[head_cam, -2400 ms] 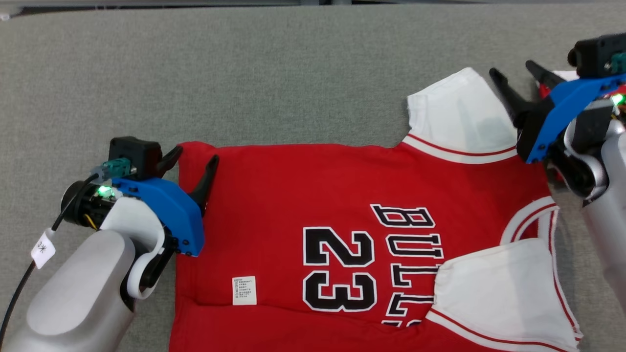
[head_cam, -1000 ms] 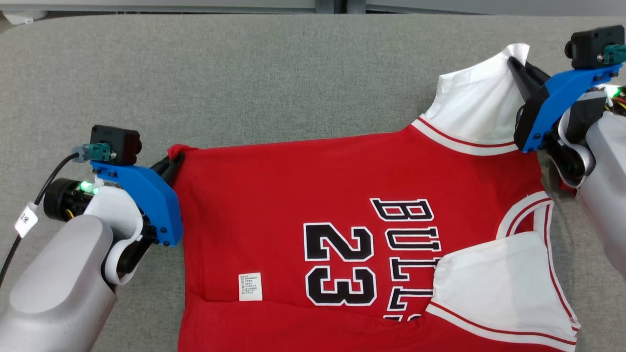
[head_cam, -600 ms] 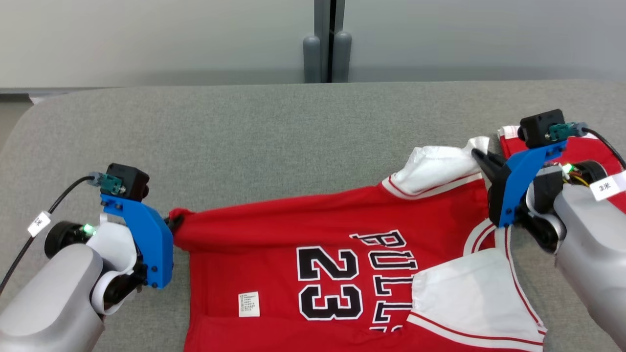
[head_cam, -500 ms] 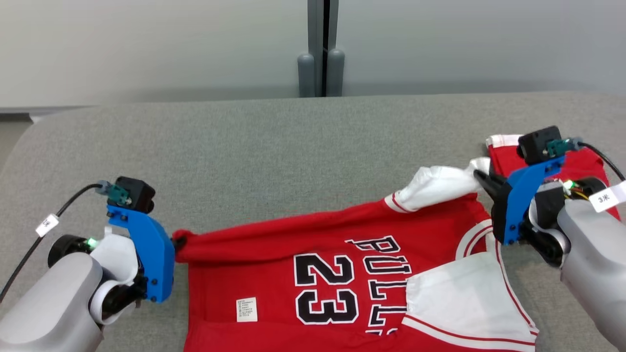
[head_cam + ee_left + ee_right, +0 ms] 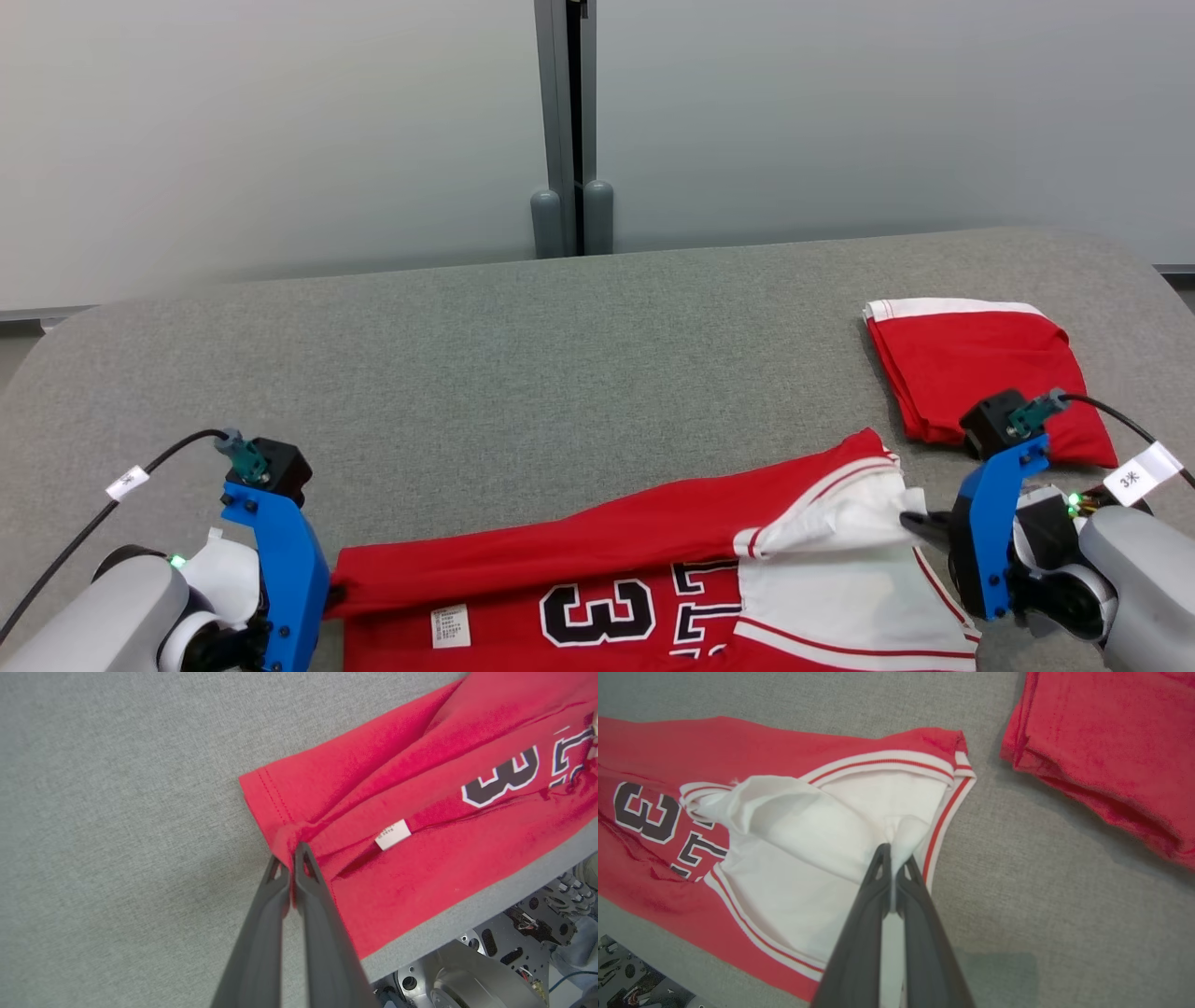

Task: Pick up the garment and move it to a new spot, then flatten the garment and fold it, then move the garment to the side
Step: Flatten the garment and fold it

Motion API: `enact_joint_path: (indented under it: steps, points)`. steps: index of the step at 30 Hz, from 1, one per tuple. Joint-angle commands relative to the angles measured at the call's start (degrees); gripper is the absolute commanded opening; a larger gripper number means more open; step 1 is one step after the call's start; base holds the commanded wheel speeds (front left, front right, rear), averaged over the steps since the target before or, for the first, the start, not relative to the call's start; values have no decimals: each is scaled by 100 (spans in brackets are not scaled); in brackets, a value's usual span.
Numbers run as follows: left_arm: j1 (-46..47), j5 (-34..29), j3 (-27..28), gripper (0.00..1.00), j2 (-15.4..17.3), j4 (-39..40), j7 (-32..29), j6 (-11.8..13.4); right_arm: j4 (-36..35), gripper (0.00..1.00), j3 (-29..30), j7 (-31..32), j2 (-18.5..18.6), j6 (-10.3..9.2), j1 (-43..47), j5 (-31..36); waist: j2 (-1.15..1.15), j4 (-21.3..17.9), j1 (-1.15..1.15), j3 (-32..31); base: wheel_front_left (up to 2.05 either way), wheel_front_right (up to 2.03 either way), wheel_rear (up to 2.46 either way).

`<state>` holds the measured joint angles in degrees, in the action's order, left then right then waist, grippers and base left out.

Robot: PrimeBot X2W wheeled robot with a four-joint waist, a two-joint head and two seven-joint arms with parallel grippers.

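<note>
The garment (image 5: 607, 537), a red jersey with white sleeves and black numbers, lies at the grey table's near edge, its far edge lifted and drawn back over the print. My left gripper (image 5: 329, 594) is shut on the red hem corner (image 5: 280, 835), which bunches at the fingertips (image 5: 303, 854). On the other side my right gripper (image 5: 910, 523) is shut on the upper white sleeve (image 5: 808, 821), pinching a tuft of it. Part of the number (image 5: 509, 772) shows below the fold.
A second red garment (image 5: 980, 373), folded, lies at the back right of the table (image 5: 560, 373), close to my right gripper. A pale wall and a grey post (image 5: 565, 121) stand behind. The robot's base (image 5: 490, 970) shows under the near table edge.
The head camera has tilted up. Both grippers, which closed on the hem corner and the sleeve, have pulled the jersey's far edge toward the near side, covering most of the print.
</note>
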<state>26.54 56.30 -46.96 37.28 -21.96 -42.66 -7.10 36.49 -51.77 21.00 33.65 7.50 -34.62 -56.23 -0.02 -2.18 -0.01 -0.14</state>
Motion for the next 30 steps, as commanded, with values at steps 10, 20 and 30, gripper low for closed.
enact_joint_path:
  steps: [10, 20, 30]
  points:
    - [-195, 195, -173, 100, 24, -98, -189, -46, -529, 100, -105, 725, 236, 0, 634, -501, 2, -61, 1, -55, 0, 0, 0]
    - [-138, -95, 65, 100, 279, 115, 638, 49, -1062, 100, 403, 605, 545, 0, 954, -744, 2, 11, 1, -279, 0, 0, 0]
    - [-600, -719, 819, 100, 284, 707, 3143, 875, -2161, 100, 1464, -1773, 559, -1, 1456, -360, 2, 57, 1, -396, 0, 0, 0]
